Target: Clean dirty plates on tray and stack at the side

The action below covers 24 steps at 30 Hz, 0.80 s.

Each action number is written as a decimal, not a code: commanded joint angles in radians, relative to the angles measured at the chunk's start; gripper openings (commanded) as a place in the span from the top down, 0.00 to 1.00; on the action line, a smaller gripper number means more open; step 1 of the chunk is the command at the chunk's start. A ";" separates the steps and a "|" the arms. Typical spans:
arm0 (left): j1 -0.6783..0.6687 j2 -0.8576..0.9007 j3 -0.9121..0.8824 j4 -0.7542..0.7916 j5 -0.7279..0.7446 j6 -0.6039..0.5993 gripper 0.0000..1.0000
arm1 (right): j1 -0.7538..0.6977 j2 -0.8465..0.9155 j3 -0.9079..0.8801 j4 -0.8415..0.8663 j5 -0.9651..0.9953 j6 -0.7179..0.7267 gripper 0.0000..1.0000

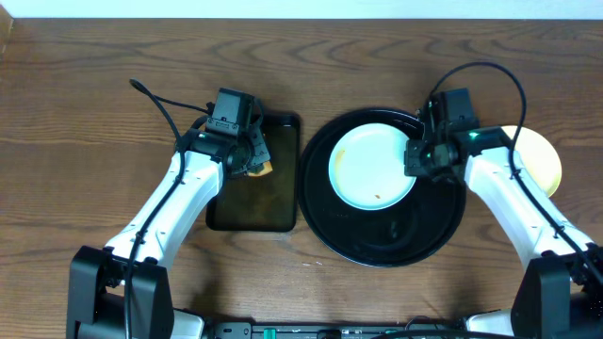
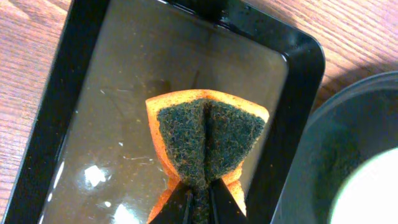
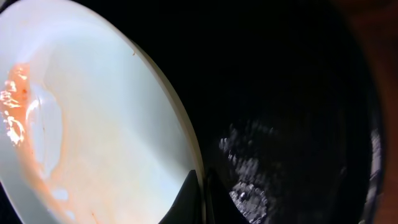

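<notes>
A pale blue plate (image 1: pixel 367 168) lies in the round black tray (image 1: pixel 396 254). My right gripper (image 1: pixel 415 155) is shut on the plate's right rim. In the right wrist view the rim runs between my fingers (image 3: pixel 186 199), and the plate (image 3: pixel 93 124) carries an orange sauce smear (image 3: pixel 15 106) at its far left. A pale yellow plate (image 1: pixel 545 155) sits on the table to the right, partly hidden by the right arm. My left gripper (image 1: pixel 252 155) is shut on an orange sponge (image 2: pixel 205 140) with a dark green scouring face, folded over the rectangular tray.
The rectangular black tray (image 1: pixel 250 212) holds shallow brownish water and sits just left of the round tray. Wet patches glint on the round tray's floor (image 3: pixel 249 180). Cables loop behind both arms.
</notes>
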 commanded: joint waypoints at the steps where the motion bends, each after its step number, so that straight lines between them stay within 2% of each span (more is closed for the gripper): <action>1: -0.003 0.002 -0.006 0.001 0.044 0.023 0.92 | 0.016 0.016 -0.068 0.005 0.011 0.186 0.99; 2: -0.008 0.002 -0.006 0.003 0.057 0.035 0.92 | 0.016 0.016 -0.088 0.005 0.009 0.210 0.99; 4: -0.021 0.002 -0.006 0.007 0.064 0.048 0.93 | 0.017 0.016 -0.125 0.003 -0.009 0.241 0.86; 6: -0.036 0.002 -0.006 0.010 0.065 0.048 0.92 | 0.017 0.016 -0.140 0.005 -0.067 0.240 0.54; 9: -0.062 0.002 -0.006 0.018 0.066 0.048 0.92 | 0.014 0.014 -0.136 0.017 -0.083 0.163 0.23; 12: -0.105 0.002 -0.006 0.035 0.066 0.047 0.92 | 0.000 0.014 -0.130 0.064 -0.084 0.067 0.27; 15: -0.162 0.002 -0.006 0.059 0.066 0.046 0.92 | -0.016 0.015 -0.130 0.135 -0.084 -0.015 0.40; 17: -0.205 0.003 -0.006 0.080 0.065 0.031 0.92 | -0.021 0.015 -0.130 0.169 -0.084 -0.043 0.58; 19: -0.249 0.007 -0.006 0.106 0.065 0.006 0.92 | -0.021 0.015 -0.131 0.194 -0.084 -0.066 0.67; 20: -0.272 0.012 -0.006 0.122 0.065 -0.009 0.92 | -0.021 0.016 -0.132 0.198 -0.084 -0.066 0.68; 22: -0.315 0.027 -0.006 0.156 0.064 -0.038 0.92 | -0.020 0.017 -0.133 0.197 -0.084 -0.066 0.62; 24: -0.354 0.046 -0.006 0.185 0.064 -0.067 0.92 | -0.020 0.017 -0.139 0.199 -0.084 -0.066 0.62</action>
